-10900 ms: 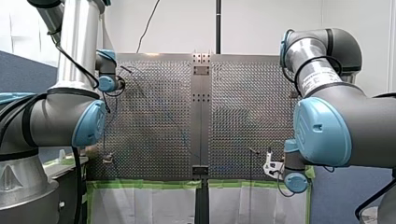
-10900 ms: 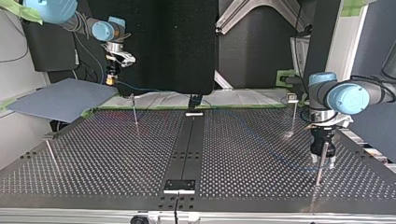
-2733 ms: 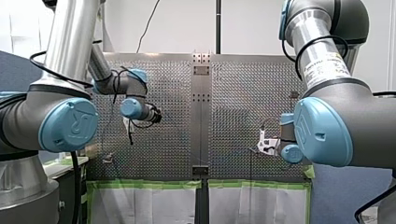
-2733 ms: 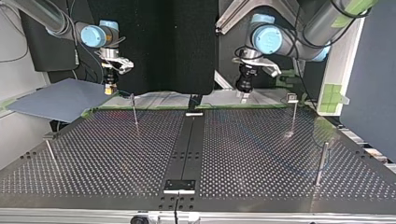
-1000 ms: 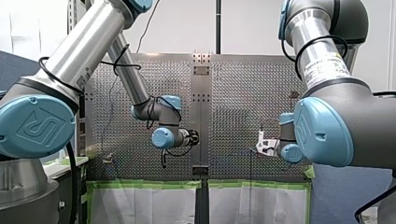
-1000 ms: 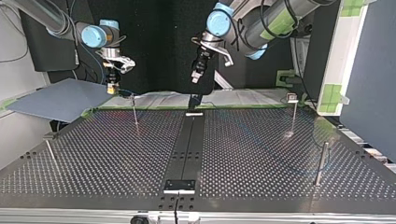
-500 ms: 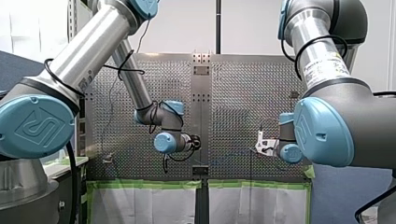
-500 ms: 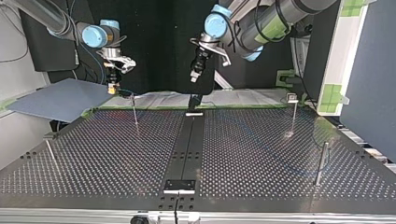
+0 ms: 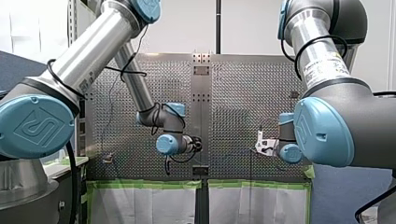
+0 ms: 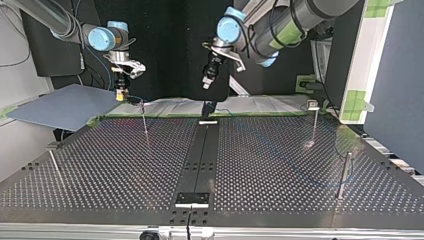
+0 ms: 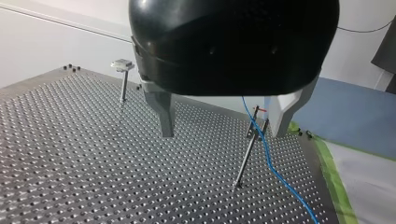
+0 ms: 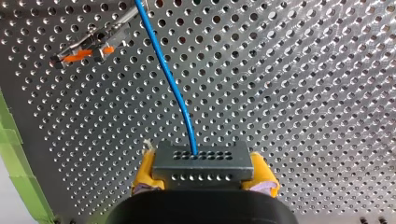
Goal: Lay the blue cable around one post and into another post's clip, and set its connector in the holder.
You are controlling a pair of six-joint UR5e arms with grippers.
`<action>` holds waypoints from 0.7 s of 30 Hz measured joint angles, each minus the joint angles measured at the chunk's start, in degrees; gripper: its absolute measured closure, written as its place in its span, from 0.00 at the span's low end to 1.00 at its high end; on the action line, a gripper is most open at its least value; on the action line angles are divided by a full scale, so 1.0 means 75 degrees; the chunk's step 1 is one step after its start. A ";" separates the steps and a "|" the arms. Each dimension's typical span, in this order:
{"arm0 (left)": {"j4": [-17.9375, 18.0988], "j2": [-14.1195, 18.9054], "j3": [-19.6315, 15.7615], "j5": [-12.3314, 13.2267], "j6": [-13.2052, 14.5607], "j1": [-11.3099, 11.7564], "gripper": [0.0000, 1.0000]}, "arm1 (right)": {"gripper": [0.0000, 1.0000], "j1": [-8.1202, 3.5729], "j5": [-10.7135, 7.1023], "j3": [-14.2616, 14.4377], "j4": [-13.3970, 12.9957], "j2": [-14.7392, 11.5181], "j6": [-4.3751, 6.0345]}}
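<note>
**Blue cable** [image 12: 175, 88]: a thin single strand, bright blue. In the right wrist view it leaves the upper face of the black connector [image 12: 201, 161], a flat block with two rows of small holes. From there it runs ahead over the perforated table [image 12: 303, 93] and passes beside an orange-marked clip [image 12: 81, 52], where the frame edge cuts it off.

**My right gripper** [image 12: 204, 175]: clamped on the connector, with its yellow-padded jaws closed against both sides. The top view places it in the air over the table's far corner, at that view's left.

**Left wrist view:** the cable meets the head of a thin post [image 11: 246, 151] and trails down across the table toward the green tape [image 11: 334, 186]. Neither wrist view shows whether the cable is seated in the clip.

**My left gripper** [image 11: 223, 133]: jaws wide apart with nothing between them. In the top view it hangs above the table's middle strip.

**Limits:** in the front view the connector and cable are too small to make out. The top view shows only faint blue traces, beside my right gripper and across the table's right half.
</note>
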 joint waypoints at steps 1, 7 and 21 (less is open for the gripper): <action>0.0003 -0.0073 0.0068 -0.0003 -0.0010 -0.0010 0.00 | 1.00 0.0000 0.0000 0.0001 -0.0001 0.0000 -0.0001; 0.0010 -0.0519 0.0443 -0.0026 -0.0054 -0.0010 0.00 | 1.00 0.0000 0.0000 -0.0001 -0.0012 0.0000 0.0005; 0.0137 -0.1354 0.1056 -0.0284 0.0144 0.0005 0.00 | 1.00 0.0000 -0.0042 -0.0004 -0.0038 0.0000 0.0012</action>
